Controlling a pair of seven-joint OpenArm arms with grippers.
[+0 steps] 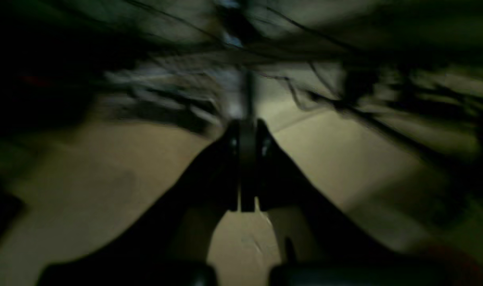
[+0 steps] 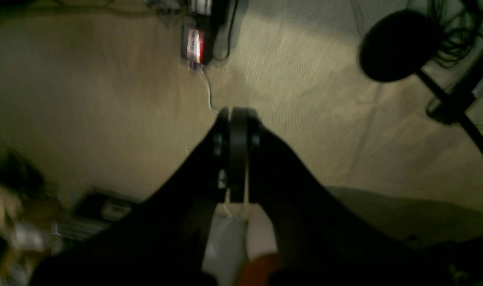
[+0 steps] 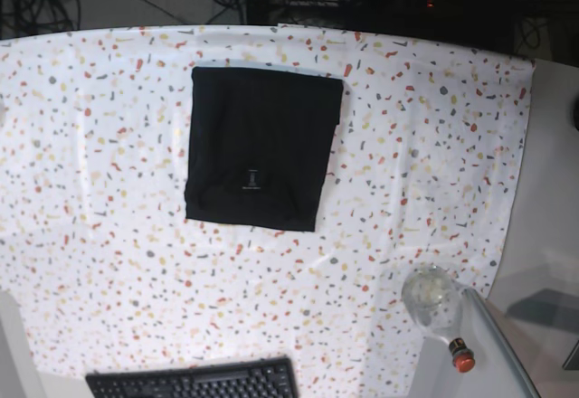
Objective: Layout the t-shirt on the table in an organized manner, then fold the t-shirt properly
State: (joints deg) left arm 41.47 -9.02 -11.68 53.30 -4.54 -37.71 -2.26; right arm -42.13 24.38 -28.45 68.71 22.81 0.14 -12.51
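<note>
**Folded Black T-Shirt Lies on the Speckled Counter, Both Arms Away**

Lying flat in the base view, the t-shirt (image 3: 262,147) sits folded into a neat, nearly rectangular block on the counter (image 3: 109,235), a little left of centre and toward the far edge. Its sides run almost straight, its corners are squared, and a small label mark shows near its lower middle. The white cloth with red, orange, yellow and grey flecks spreads bare around it on all sides.

Neither arm appears in the base view. A black keyboard (image 3: 194,382) lies at the near edge of the counter, well apart from the shirt. A clear bottle with a red cap (image 3: 438,307) lies on its side at the counter's near right corner, partly over the plain grey surface beside it.

In the left wrist view, the left gripper (image 1: 247,167) has its jaws pressed together with nothing between them; the picture is dark and blurred, showing a beige floor and tangled cables beyond.

In the right wrist view, the right gripper (image 2: 238,155) likewise has its jaws closed tight and empty. Beyond it lies a beige floor, with a small device bearing a red-and-white label (image 2: 194,45) and a dark round object on a stem (image 2: 398,45) at the upper right.
</note>
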